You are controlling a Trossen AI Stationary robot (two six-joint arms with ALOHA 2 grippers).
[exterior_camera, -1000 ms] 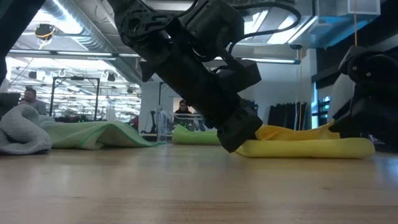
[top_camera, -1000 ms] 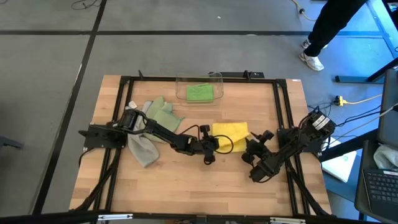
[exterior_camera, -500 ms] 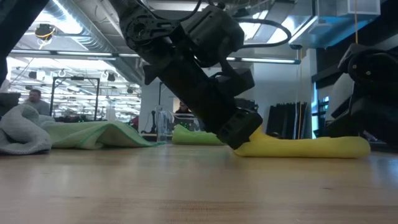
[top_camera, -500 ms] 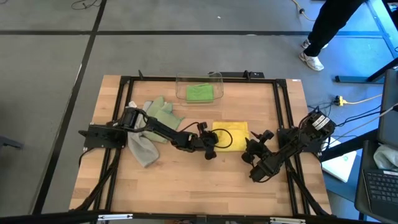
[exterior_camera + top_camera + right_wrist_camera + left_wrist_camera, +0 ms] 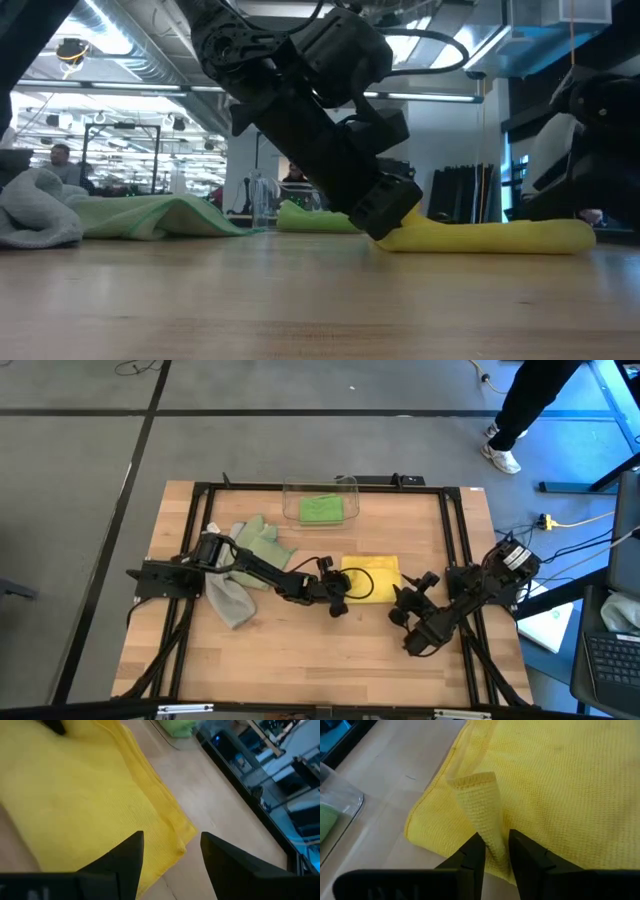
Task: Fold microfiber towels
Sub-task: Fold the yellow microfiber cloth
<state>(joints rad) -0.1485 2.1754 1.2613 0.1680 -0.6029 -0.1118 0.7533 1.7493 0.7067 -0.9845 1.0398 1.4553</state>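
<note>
On the wooden table (image 5: 300, 650), one bright green microfiber towel (image 5: 321, 509) is seen folded in the clear plastic bin (image 5: 345, 485), a folded yellow microfiber towel (image 5: 372, 572) is being let go at a corner by the left gripper (image 5: 494, 851) while the right gripper (image 5: 170, 855) hangs released at its opposite edge, and the pale sage green towel (image 5: 258, 543) and grey towel (image 5: 229, 600) are left crumpled.

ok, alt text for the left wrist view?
The left gripper is letting go of a raised corner of the folded yellow towel between its two dark fingers. The towel lies on the wooden table; a clear bin's edge shows beside it.

R gripper (image 5: 170, 865) fingers apart over folded yellow towel (image 5: 75, 795) corner, not touching.
</note>
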